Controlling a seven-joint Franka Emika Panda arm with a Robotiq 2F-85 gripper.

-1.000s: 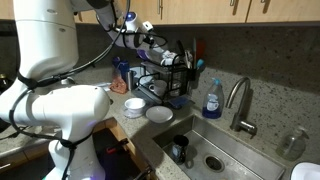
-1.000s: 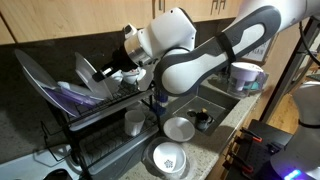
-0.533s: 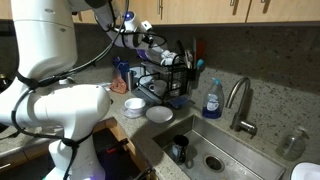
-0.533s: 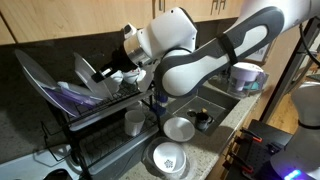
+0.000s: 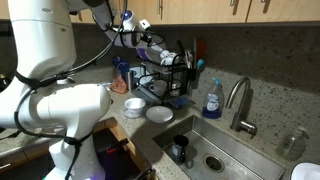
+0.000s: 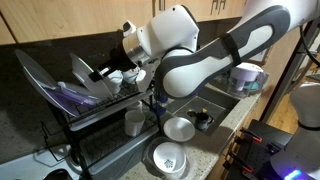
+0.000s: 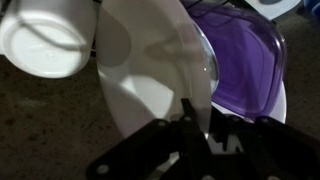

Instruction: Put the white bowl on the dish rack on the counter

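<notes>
In the wrist view the white bowl (image 7: 150,70) stands on edge, and its rim runs between my gripper's fingers (image 7: 198,120), which are shut on it. In an exterior view my gripper (image 6: 108,76) holds the bowl (image 6: 117,77) at the top tier of the black wire dish rack (image 6: 100,135). In an exterior view the gripper (image 5: 152,45) hovers over the rack (image 5: 165,78) on the speckled counter (image 5: 148,128); the bowl is too small to make out there.
A purple translucent dish (image 7: 245,60) and a white cup (image 7: 45,40) flank the bowl. Two shallow white dishes (image 6: 178,128) (image 6: 168,157) lie on the counter beside the rack. A mug (image 6: 133,122) sits in the lower tier. A blue soap bottle (image 5: 211,100), a faucet (image 5: 238,100) and the steel sink (image 5: 215,155) stand nearby.
The gripper and the bowl have shifted only slightly at the rack's top tier. Nothing else has moved.
</notes>
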